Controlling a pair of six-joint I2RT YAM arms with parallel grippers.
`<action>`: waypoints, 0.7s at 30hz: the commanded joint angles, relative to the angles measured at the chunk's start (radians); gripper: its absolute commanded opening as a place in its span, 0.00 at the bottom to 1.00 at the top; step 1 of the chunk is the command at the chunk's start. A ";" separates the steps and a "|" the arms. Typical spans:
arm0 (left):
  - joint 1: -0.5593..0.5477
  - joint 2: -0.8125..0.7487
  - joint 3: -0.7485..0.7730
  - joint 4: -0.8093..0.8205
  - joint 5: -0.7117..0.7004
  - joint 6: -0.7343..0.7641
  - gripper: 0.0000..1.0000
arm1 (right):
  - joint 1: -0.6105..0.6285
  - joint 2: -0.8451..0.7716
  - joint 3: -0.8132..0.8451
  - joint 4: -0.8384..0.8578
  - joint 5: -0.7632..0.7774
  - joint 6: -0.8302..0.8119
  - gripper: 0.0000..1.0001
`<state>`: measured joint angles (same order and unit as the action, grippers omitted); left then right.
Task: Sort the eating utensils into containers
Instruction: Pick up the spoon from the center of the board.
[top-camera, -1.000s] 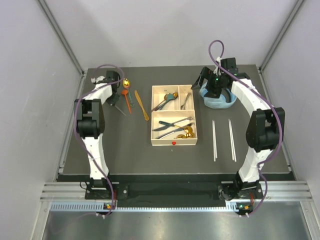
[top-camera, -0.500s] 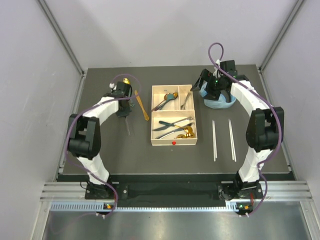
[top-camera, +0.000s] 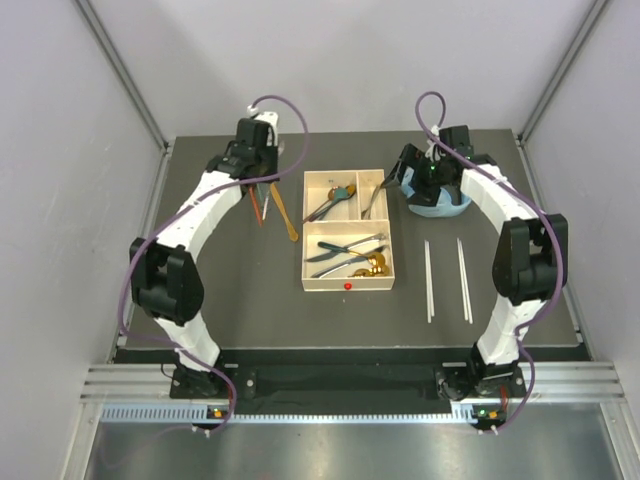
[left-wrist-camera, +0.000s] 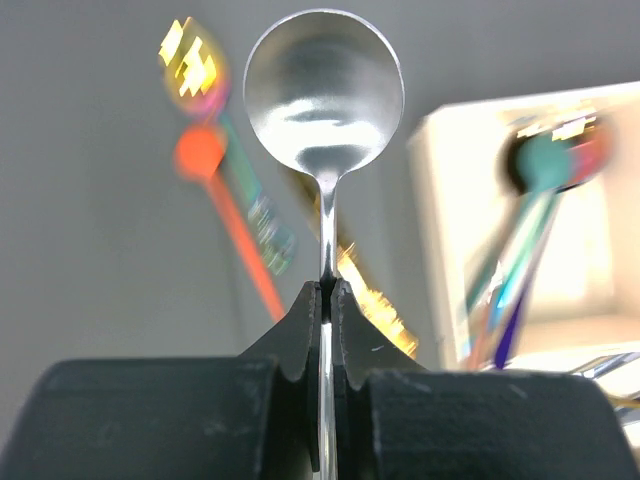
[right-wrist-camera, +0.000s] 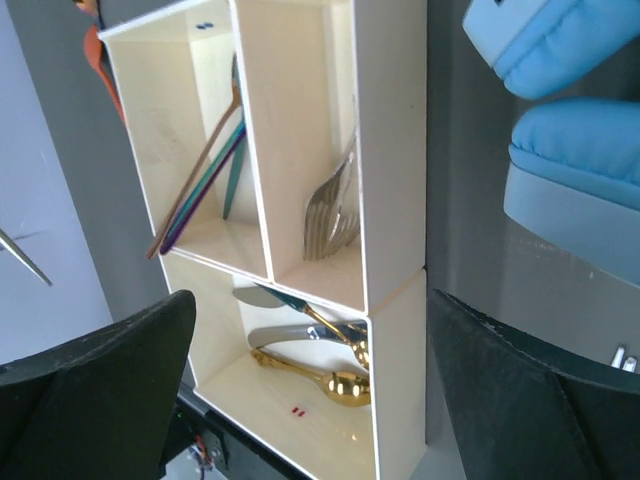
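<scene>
In the centre of the left wrist view, the left claw (left-wrist-camera: 328, 292) was closed tight on the thin handle of a shiny silver metal spoon (left-wrist-camera: 324, 90) with a round bowl. The spoon stood straight up out of the jaws, lifted off the dark table (top-camera: 250, 290). In the top view this claw hung at the upper left, just beside the left wall of the cream rectangular tray (top-camera: 304, 232) with three compartments.

To do this step well, I think the arm should carry the spoon level over the small upper-left compartment, where long purple and teal spoons (right-wrist-camera: 205, 170) already lay. It should go down low before the jaws open, so that the handle does not catch the rim. A gold spoon (right-wrist-camera: 335, 383) lay in the large compartment, so the right place was not fully sure.

The right claw (right-wrist-camera: 312, 300) was spread wide and held nothing, above the tray and the light-blue over-ear headphones (right-wrist-camera: 570, 150).

The background behind the held spoon was blurred. An orange spoon (left-wrist-camera: 205, 152) could be recognised there, but the other pieces could not. In the top view the held spoon was too thin to make out. Two pairs of pale thin chopsticks (top-camera: 430, 282) lay well apart from the tray, at the right.
</scene>
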<state>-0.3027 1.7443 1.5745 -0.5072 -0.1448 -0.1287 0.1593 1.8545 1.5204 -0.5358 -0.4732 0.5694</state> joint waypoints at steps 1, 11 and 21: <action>-0.082 0.070 0.107 0.122 0.048 0.155 0.00 | -0.006 -0.075 -0.031 0.034 -0.010 -0.002 0.98; -0.111 0.251 0.254 0.179 0.189 0.302 0.00 | -0.010 -0.087 -0.058 0.023 -0.004 0.000 0.99; -0.115 0.248 0.170 0.254 0.453 0.422 0.00 | -0.027 -0.066 -0.071 0.019 -0.013 0.018 0.99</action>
<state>-0.4168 2.0212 1.7679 -0.3756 0.1871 0.2207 0.1467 1.8206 1.4517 -0.5407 -0.4736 0.5758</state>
